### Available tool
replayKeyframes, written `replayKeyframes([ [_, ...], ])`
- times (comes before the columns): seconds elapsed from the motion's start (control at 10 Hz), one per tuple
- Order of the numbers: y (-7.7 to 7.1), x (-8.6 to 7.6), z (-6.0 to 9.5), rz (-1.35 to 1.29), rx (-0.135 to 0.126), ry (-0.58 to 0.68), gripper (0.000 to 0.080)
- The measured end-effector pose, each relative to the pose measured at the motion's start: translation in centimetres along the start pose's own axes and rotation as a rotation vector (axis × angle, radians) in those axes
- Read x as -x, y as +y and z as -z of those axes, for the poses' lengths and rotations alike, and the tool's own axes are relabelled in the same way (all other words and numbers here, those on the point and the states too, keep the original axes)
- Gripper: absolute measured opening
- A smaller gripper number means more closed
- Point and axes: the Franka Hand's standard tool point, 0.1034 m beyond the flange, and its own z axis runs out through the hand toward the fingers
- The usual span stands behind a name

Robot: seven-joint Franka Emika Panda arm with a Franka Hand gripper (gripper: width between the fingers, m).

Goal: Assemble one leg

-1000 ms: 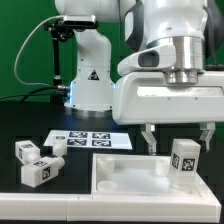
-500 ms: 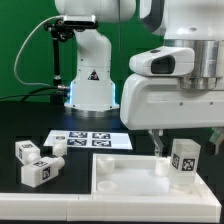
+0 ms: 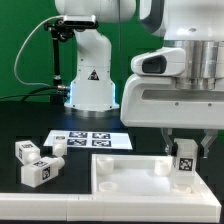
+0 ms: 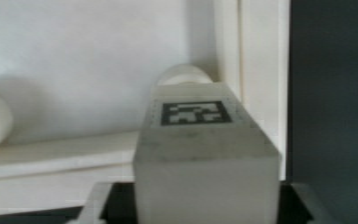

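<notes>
One white leg [image 3: 186,160] with a black-and-white tag stands upright on the exterior view's right end of the large white panel [image 3: 130,172]. My gripper [image 3: 187,146] has come down over it, one finger on each side, the jaws shut against its sides. In the wrist view the leg [image 4: 202,150] fills the space between the dark fingers [image 4: 119,200], tag facing the camera, with the panel's raised rim [image 4: 87,110] behind it. The leg still rests on the panel.
Three more loose legs [image 3: 38,171] lie together at the exterior view's left. The marker board [image 3: 90,139] lies behind the panel. The arm's white base [image 3: 90,85] stands at the back before a green wall.
The gripper turned a little over the standing leg, and its fingers drew in against it. The leg has turned a little in place; the other parts have not moved.
</notes>
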Motion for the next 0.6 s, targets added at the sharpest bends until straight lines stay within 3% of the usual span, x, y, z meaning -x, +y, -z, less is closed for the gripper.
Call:
replayKeyframes([
  [0.2,0.05,-0.13,-0.09,-0.225,-0.003,0.019,0.0284],
  [0.5,0.52,0.05,-0.16,-0.815,-0.015,0.017,0.0285],
  [0.6,0.64,0.11,-0.18,-0.947,-0.031,0.003,0.0285],
])
